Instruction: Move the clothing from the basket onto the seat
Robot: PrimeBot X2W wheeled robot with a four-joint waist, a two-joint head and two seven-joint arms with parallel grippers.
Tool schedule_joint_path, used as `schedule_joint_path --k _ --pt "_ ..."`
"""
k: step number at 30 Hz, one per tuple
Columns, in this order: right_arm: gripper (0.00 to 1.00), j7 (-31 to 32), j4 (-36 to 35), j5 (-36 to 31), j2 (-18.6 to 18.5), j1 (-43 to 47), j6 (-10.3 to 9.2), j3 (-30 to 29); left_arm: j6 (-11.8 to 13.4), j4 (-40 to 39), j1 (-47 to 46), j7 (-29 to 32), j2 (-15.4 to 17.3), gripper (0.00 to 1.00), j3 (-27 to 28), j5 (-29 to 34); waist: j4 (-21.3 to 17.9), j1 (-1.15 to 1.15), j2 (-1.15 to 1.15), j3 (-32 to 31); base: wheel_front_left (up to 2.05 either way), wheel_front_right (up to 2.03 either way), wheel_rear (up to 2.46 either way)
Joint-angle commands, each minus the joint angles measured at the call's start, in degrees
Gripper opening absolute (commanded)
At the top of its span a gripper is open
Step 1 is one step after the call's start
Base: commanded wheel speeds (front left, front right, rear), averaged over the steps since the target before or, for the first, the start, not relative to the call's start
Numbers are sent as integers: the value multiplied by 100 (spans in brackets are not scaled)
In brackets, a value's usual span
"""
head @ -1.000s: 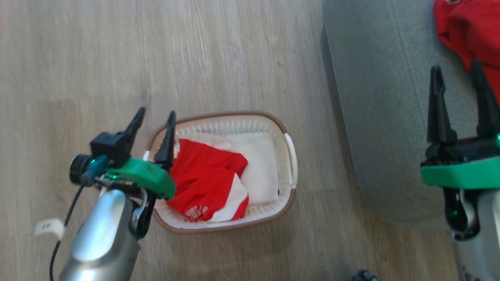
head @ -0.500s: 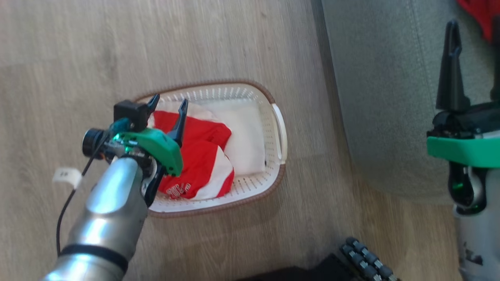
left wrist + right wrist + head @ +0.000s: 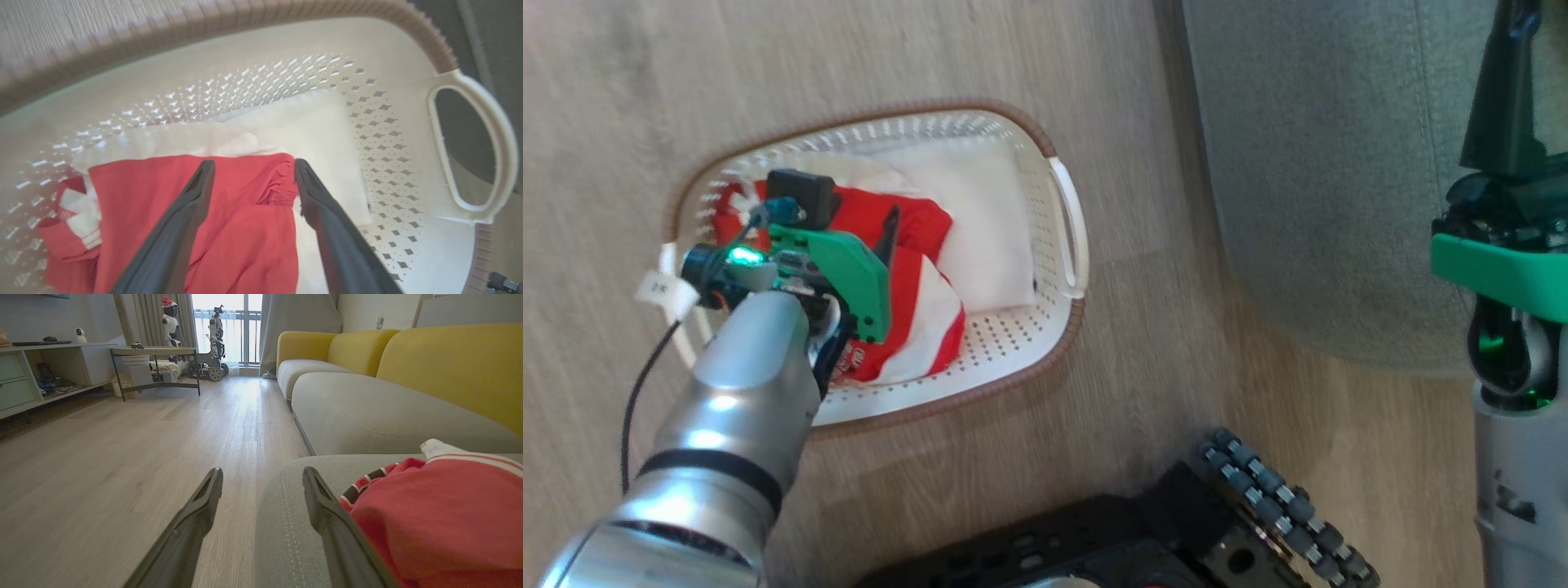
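The white perforated basket [image 3: 1063,214] with a brown rim stands on the wood floor. Red clothing [image 3: 915,278] with white stripes lies bunched in its left half, beside the flat white cloth [image 3: 988,220]. My left gripper [image 3: 252,163] is down inside the basket and open, its fingers straddling the red clothing [image 3: 245,228], tips at the garment's far edge. My right gripper [image 3: 262,471] is open and holds nothing, hovering over the front corner of the grey seat [image 3: 1323,163]. Another red garment [image 3: 433,514] with white and black trim lies on the seat [image 3: 286,531] to that gripper's right.
My own dark wheeled base [image 3: 1258,506] shows at the bottom of the head view, close to the basket. In the right wrist view, more sofa cushions with yellow backs [image 3: 449,363], a low table [image 3: 155,351], a shelf unit [image 3: 36,375] and other robots [image 3: 214,330] by the window.
My left gripper has gone from above the basket's left rim down into the basket over the red clothing. The head camera has tipped down, bringing my base into view.
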Motion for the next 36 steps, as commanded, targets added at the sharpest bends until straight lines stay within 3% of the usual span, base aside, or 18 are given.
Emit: schedule_joint_path --k 1,13,20,31,32,33,34,35,36 --pt "100 -34 -237 8 28 19 41 82 -31 31 -38 43 100 100 53 -74 -157 -2 0 210 0 0 0" --pt "100 -34 -403 -2 157 -177 41 216 -34 469 -350 808 306 100 -222 -134 -516 -2 0 759 0 0 0" --pt "100 -34 -416 -12 218 -175 41 250 9 545 -350 1591 487 100 -312 -150 -616 -2 0 908 0 0 0" --pt "100 -34 -419 -58 252 -152 41 280 46 563 -475 1993 600 100 -368 -221 -639 -2 0 1089 0 0 0" --pt "100 -34 -421 -62 254 -154 41 284 43 564 -483 2001 603 88 -372 -232 -639 -2 0 1098 0 0 0" --pt "100 -34 -421 -66 256 -157 41 288 38 564 -493 1984 604 49 -375 -245 -640 -2 0 1103 0 0 0" --pt "100 -34 -417 -69 259 -162 41 295 33 565 -504 1971 605 22 -380 -255 -641 -2 0 1103 0 0 0" --pt "100 -34 -401 -71 264 -178 41 308 24 565 -515 1963 612 0 -391 -276 -648 -2 0 1095 0 0 0" --pt "100 -34 -392 -70 267 -192 41 316 20 566 -517 1942 621 0 -399 -284 -655 -2 0 1086 0 0 0"
